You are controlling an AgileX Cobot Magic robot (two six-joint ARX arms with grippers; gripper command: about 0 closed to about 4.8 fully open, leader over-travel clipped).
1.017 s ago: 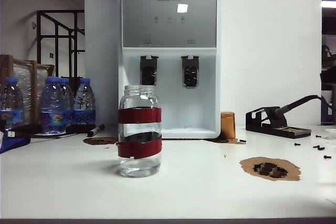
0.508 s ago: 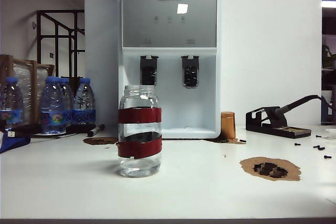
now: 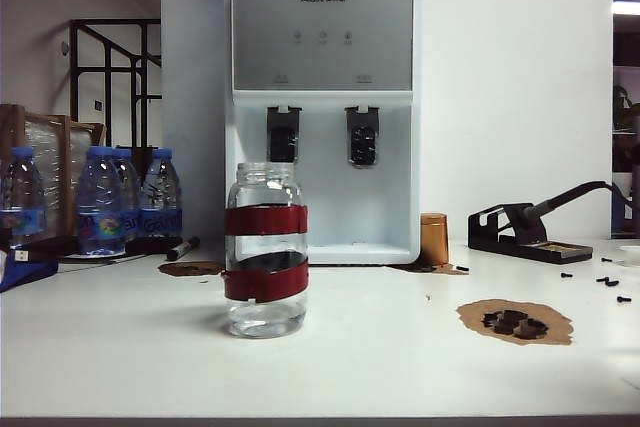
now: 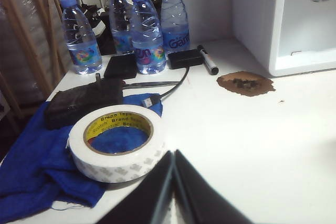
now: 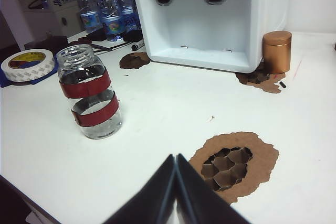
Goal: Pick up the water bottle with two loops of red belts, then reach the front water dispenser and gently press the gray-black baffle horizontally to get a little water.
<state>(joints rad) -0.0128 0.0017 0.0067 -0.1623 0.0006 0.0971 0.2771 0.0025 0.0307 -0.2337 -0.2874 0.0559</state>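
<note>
The water bottle (image 3: pixel 265 252), a clear lidless jar with two dark-red bands, stands upright on the white table in front of the water dispenser (image 3: pixel 320 47). The gray-black baffle (image 3: pixel 283 135) is the left of the dispenser's two paddles and nothing touches it. No arm shows in the exterior view. In the right wrist view my right gripper (image 5: pixel 175 156) is shut and empty, well short of the water bottle (image 5: pixel 89 93) and beside a torn brown patch. In the left wrist view my left gripper (image 4: pixel 173 153) is shut and empty, next to a tape roll.
Several blue-capped bottles (image 3: pixel 100 202) and a marker (image 3: pixel 182 247) stand at the left. A white tape roll (image 4: pixel 116 142) lies on a blue cloth (image 4: pixel 31 166). A copper can (image 3: pixel 433 239), a soldering stand (image 3: pixel 520 232) and a torn honeycomb patch (image 3: pixel 515 320) are at the right.
A bright glint on the dispenser's gray panel has gone. The bottle and everything else on the table stand as before.
</note>
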